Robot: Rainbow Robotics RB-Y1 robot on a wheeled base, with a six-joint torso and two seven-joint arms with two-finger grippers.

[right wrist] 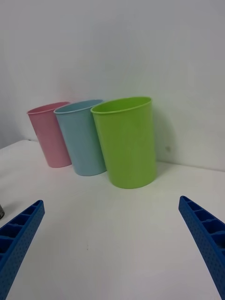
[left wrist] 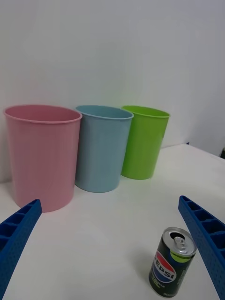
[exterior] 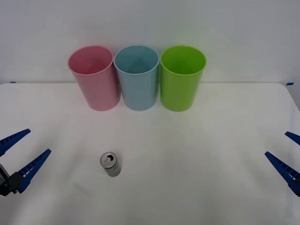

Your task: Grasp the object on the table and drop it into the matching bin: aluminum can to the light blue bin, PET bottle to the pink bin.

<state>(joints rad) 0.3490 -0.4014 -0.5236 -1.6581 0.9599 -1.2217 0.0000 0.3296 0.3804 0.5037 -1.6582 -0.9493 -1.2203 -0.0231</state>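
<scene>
Currently nothing grasped: aluminum can [exterior: 111,164] standing upright on table [exterior: 211,140], well in front of pink bin [exterior: 93,77], slightly toward light blue bin [exterior: 137,77]. Left gripper [exterior: 19,157] spread wide, off to can's left, near. Right gripper [exterior: 287,159] spread too, parked well apart on can's far side. Risks: short, light can tipping or skidding if one finger touches first; lime green bin [exterior: 182,77] touching light blue one, so sloppy release could land wrong.
</scene>
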